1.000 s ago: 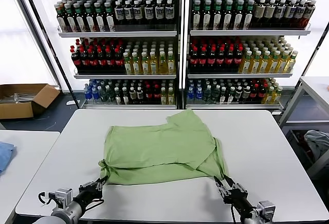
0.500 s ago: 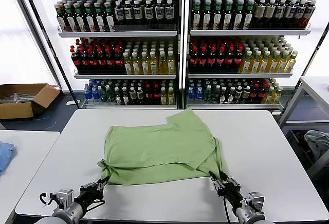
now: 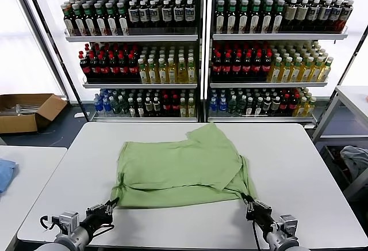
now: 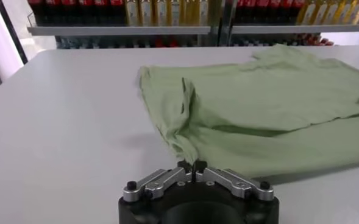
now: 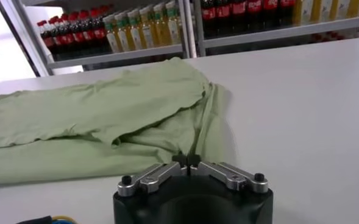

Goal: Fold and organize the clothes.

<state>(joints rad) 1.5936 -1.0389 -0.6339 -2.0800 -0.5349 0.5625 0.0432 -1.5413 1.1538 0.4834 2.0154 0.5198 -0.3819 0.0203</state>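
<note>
since the earlier frame we have closed the right claw on the near right corner of the polo shirt (image 3: pixel 178 170), with the left claw still shut on the other: both lower corners sit about where they were, and the hem has barely moved between them.

the polo shirt lies mid-surface, partly folded, with one layer doubled over the body panel and no print showing. the fabric is thin, light and limp. it drapes, wrinkles and bunches at each pinched corner, and it slides easily on the smooth surface. we judge that it will not hold a crease unless pressed flat, and that uneven pull from one side will skew it. the corners and the hem edge are the correct places to take hold, with both layers gathered.

the left claw (image 4: pixel 192 165) is pressed together on the shirt's near left corner, low at the front edge of the surface. the right claw (image 5: pixel 186 161) is pressed together on the near right corner, likewise low and near the front edge.

containers: shelves (image 3: pixel 201 35) behind the surface carry rows of bottles (image 3: pixel 149 67). a cardboard box (image 3: pixel 26 111) stands open on the floor to the left; its contents cannot be made out. a blue cloth (image 3: pixel 4 173) lies on a separate side table to the left.
</note>
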